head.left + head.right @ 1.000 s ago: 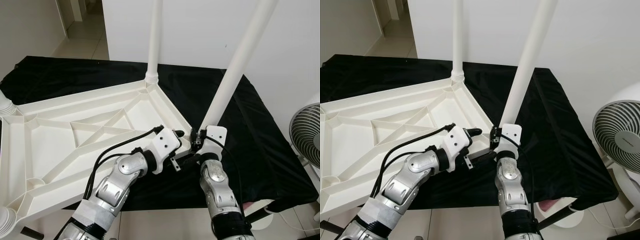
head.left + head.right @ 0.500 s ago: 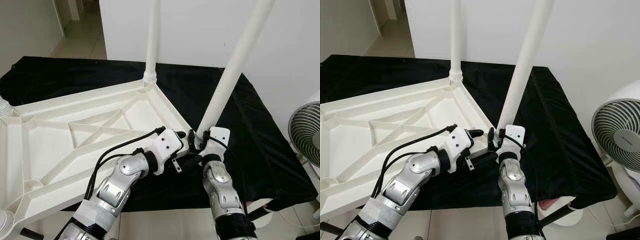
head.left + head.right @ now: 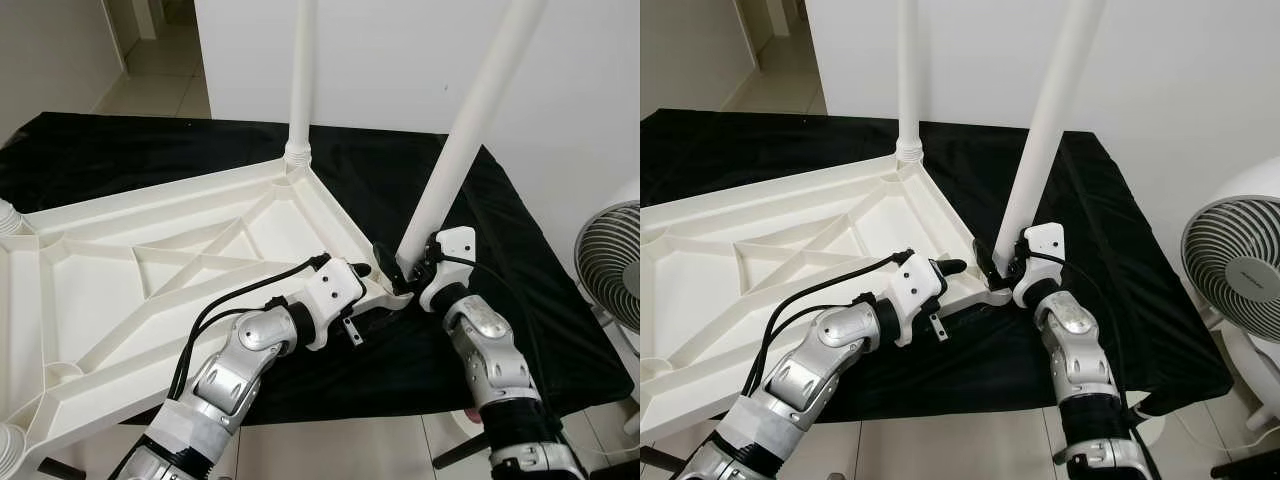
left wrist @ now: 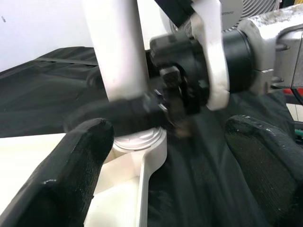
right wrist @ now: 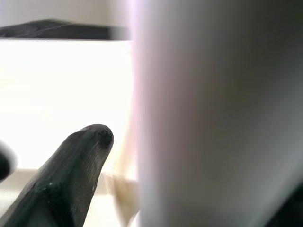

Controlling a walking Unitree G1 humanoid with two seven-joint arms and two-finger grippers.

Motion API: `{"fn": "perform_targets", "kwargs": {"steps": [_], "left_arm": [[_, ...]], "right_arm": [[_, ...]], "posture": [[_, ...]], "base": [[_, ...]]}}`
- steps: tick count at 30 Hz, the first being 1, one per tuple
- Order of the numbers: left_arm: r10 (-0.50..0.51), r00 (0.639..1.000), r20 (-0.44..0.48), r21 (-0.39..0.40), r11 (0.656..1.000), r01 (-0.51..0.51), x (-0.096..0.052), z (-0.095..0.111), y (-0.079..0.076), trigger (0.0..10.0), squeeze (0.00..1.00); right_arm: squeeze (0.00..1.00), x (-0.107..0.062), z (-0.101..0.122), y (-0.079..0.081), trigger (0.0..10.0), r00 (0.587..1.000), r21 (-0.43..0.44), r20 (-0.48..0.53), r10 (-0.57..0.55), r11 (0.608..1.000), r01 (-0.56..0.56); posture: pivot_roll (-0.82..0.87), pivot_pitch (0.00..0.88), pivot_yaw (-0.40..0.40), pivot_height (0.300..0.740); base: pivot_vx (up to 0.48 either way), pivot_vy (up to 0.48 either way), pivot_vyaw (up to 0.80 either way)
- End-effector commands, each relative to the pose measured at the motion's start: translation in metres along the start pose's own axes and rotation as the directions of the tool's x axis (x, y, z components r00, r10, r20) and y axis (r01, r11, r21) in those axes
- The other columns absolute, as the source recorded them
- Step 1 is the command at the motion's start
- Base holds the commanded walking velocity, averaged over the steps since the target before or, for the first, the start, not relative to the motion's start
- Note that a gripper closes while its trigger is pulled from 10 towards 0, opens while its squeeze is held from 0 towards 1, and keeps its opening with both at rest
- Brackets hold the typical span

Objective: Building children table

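**Leg base inside the open right gripper at the near corner of the upturned tabletop**

A black cloth [image 3: 520, 260] is spread over the counter, and on it a white plastic children's tabletop [image 3: 150, 270] is laid upside down, its ribbed underside facing up. The tabletop's far corner is fitted with an upright white leg [image 3: 300, 75], whose ribbed collar is seated in the corner socket. A second white leg [image 3: 470, 130] is planted at the near right corner and is seen leaning to the right as it rises. At the left edge of the head views, the ribbed ends of two more legs [image 3: 8, 215] are partly seen at the tabletop's other corners. A white fan [image 3: 1238, 275] is placed on the floor to the right of the counter.

The base of the leaning leg is inside the open right gripper [image 3: 397, 268], one black finger lying on each side of the tube; in the right wrist view the tube is pressed close against the camera and a fingertip [image 5: 90, 142] is seen beside it. The left gripper [image 4: 165, 142] is held just beside the same corner socket, its fingers spread apart with nothing between them, pointed at the leg's base and the right wrist.
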State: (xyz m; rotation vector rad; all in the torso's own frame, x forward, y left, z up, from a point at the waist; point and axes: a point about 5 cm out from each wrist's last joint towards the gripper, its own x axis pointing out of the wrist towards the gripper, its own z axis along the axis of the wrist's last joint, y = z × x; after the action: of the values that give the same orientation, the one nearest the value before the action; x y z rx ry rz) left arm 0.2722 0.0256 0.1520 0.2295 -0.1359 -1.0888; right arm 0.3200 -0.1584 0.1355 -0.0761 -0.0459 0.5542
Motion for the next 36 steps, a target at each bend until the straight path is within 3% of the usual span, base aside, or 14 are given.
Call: {"fn": "perform_targets", "kwargs": {"steps": [1, 2, 3, 6, 7, 21, 22, 32, 33, 34, 36], "left_arm": [[-0.02, 1.0, -0.005, -0.001, 1.0, 0.02, -0.001, 0.0, -0.002, 10.0, 0.0], [-0.02, 1.0, -0.005, -0.001, 1.0, 0.02, -0.001, 0.0, -0.002, 10.0, 0.0], [-0.017, 1.0, -0.006, 0.001, 1.0, 0.017, -0.002, 0.0, -0.001, 10.0, 0.0], [-0.016, 1.0, -0.006, 0.001, 1.0, 0.016, -0.002, 0.0, 0.0, 10.0, 0.0], [-0.014, 1.0, -0.007, 0.002, 1.0, 0.014, -0.002, 0.0, 0.0, 10.0, 0.0], [-0.008, 1.0, -0.008, 0.006, 1.0, 0.008, -0.003, 0.001, 0.002, 10.0, 0.0], [-0.009, 1.0, -0.008, 0.005, 1.0, 0.009, -0.003, 0.001, 0.002, 10.0, 0.0], [-0.012, 1.0, -0.007, 0.003, 1.0, 0.012, -0.003, 0.001, 0.002, 10.0, 0.0], [-0.012, 1.0, -0.007, 0.002, 1.0, 0.012, -0.003, 0.001, 0.002, 10.0, 0.0], [-0.012, 1.0, -0.007, 0.002, 1.0, 0.012, -0.003, 0.001, 0.002, 10.0, 0.0], [-0.012, 1.0, -0.008, -0.001, 1.0, 0.012, -0.003, 0.001, 0.001, 10.0, 0.0]], "right_arm": [[0.0, -0.001, -0.008, 0.003, 10.0, 0.997, -0.003, -0.034, 0.072, 0.997, -0.072], [0.0, -0.001, -0.008, 0.003, 10.0, 0.997, -0.003, -0.034, 0.072, 0.997, -0.072], [0.0, -0.001, -0.01, 0.003, 4.0, 0.99, -0.005, -0.049, 0.129, 0.992, -0.13], [0.0, -0.001, -0.011, 0.002, 4.0, 0.988, -0.001, -0.054, 0.144, 0.99, -0.144], [0.0, -0.001, -0.012, 0.0, 0.0, 0.985, -0.001, -0.063, 0.162, 0.987, -0.162], [0.0, -0.002, -0.013, -0.009, 0.0, 0.98, 0.008, -0.078, 0.184, 0.983, -0.184], [0.0, -0.003, -0.014, -0.012, 10.0, 0.985, 0.011, -0.076, 0.155, 0.988, -0.155], [0.0, -0.003, -0.017, -0.014, 10.0, 0.997, 0.019, -0.074, 0.037, 0.999, -0.035], [0.0, -0.002, -0.018, -0.014, 10.0, 0.997, 0.015, -0.076, -0.035, 0.999, 0.036], [0.0, -0.002, -0.018, -0.014, 10.0, 0.997, 0.015, -0.076, -0.035, 0.999, 0.036], [0.0, -0.003, -0.02, -0.016, 10.0, 0.965, 0.032, -0.068, -0.253, 0.966, 0.255]], "posture": [[0.11, 0.019, -0.055, 0.74], [0.11, 0.019, -0.055, 0.74], [0.11, 0.02, -0.054, 0.74], [0.11, 0.02, -0.054, 0.74], [0.11, 0.021, -0.053, 0.74], [0.12, 0.025, -0.049, 0.74], [0.11, 0.03, -0.046, 0.74], [0.1, 0.038, -0.046, 0.74], [0.1, 0.039, -0.046, 0.74], [0.1, 0.039, -0.046, 0.74], [0.1, 0.048, -0.044, 0.74]], "base": [[0.0, 0.0, 0.0], [0.0, 0.0, 0.0], [0.0, 0.0, 0.0], [0.0, 0.0, 0.0], [0.0, 0.0, 0.0], [0.0, 0.0, 0.0], [0.0, 0.0, 0.0], [0.0, 0.0, 0.0], [0.0, 0.0, 0.0], [0.0, 0.0, 0.0], [0.0, 0.0, 0.0]]}}
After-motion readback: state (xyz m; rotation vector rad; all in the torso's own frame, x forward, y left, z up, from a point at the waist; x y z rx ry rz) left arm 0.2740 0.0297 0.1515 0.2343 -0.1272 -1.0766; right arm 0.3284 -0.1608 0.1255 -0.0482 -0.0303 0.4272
